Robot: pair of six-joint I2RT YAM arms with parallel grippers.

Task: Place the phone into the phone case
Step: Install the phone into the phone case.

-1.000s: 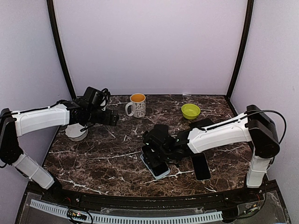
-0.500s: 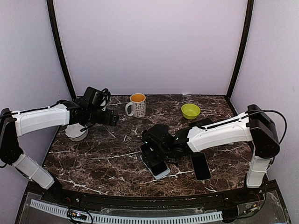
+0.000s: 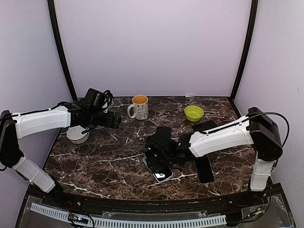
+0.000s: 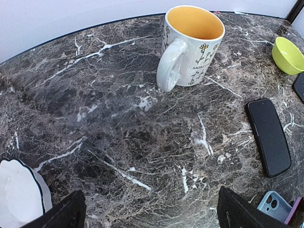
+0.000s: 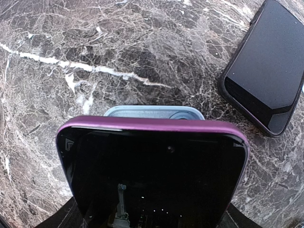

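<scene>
The purple-edged phone (image 5: 152, 175) was held just above the light blue phone case (image 5: 152, 112), clamped by its sides in the right gripper (image 3: 164, 154), near the front of the marble table (image 3: 95, 161). The left gripper (image 3: 113, 119) was seen with jaws wide apart, left of the mug (image 3: 139, 107).

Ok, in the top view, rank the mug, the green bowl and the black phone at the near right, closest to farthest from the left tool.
1. The mug: just right of the open left tool, toward the back.
2. The green bowl: back right, well past the mug.
3. The black phone: near right, farthest across.
</scene>
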